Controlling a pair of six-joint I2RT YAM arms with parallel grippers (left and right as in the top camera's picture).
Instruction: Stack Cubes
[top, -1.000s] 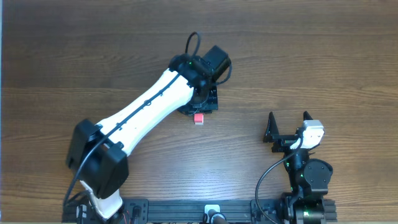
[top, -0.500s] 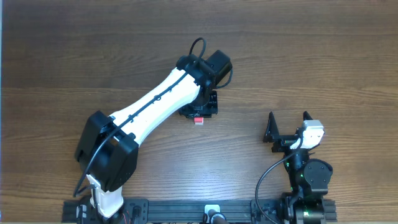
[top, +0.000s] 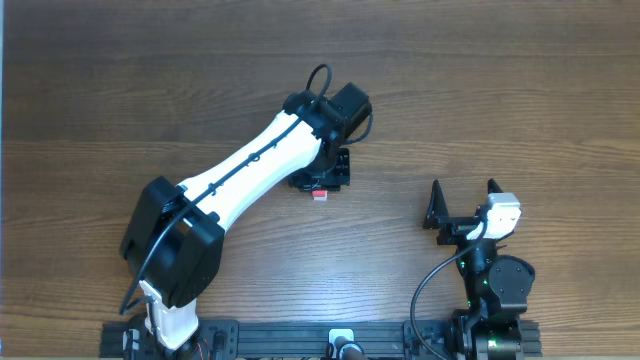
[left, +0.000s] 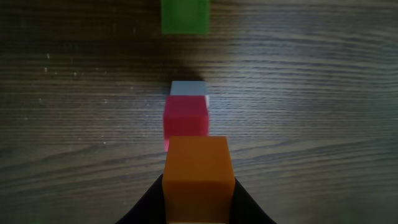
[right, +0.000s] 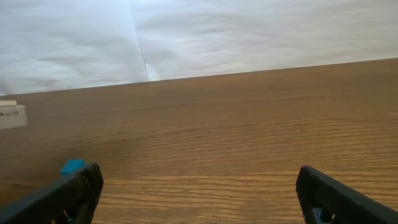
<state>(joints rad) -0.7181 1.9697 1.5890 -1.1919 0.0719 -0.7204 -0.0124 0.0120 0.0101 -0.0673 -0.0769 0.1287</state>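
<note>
We see a dark wood-grain worktop (top: 520, 90). Beyond its far edge we find a white backdrop (right: 261, 34), and a small white tag (right: 12, 116) lies near that edge.

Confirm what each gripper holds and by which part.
Left gripper clamps the orange cube by two opposite side faces. Right gripper is open, holding nothing.

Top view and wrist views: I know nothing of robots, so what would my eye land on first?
The long white left arm slants across the dark wooden table to its middle. In its wrist view the left gripper clamps a bright orange cube, with a red cube just past it and a green cube farther off. The right gripper rests open near its base.
</note>
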